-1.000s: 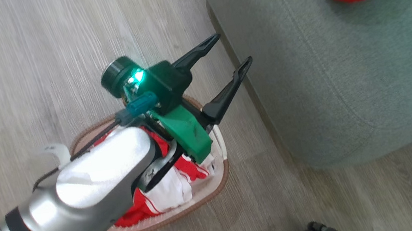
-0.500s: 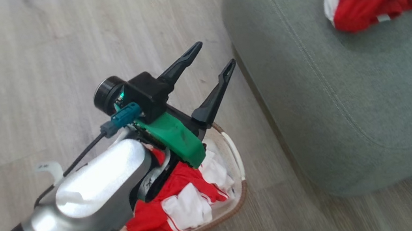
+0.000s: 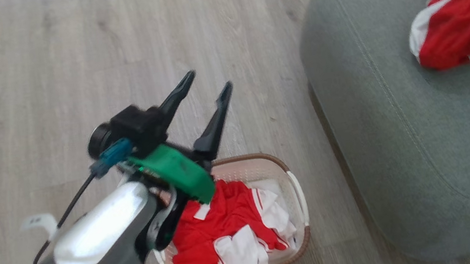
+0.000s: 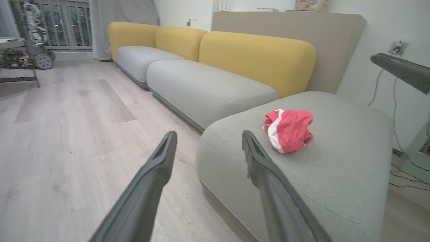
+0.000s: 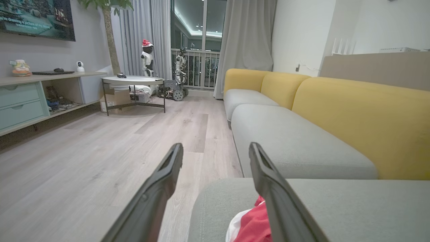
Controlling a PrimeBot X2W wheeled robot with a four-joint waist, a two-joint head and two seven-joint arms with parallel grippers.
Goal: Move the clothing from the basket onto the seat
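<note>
- I am in a home, in its living room.
- A long sofa [image 5: 302, 141] with yellow backs and grey seats runs along one wall.
- Pale wood-look floor [image 5: 84, 158]; grey curtains [image 5: 247, 37] hang beside a glazed balcony door.
- A low sideboard [image 5: 20, 104] with drawers stands under a wall screen [image 5: 33, 16].
- A laundry basket [image 3: 249, 169] of red clothing [image 3: 213, 239] sits on the floor.

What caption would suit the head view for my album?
Open left gripper raised near the basket of red clothing; one garment already on the seat.
</note>
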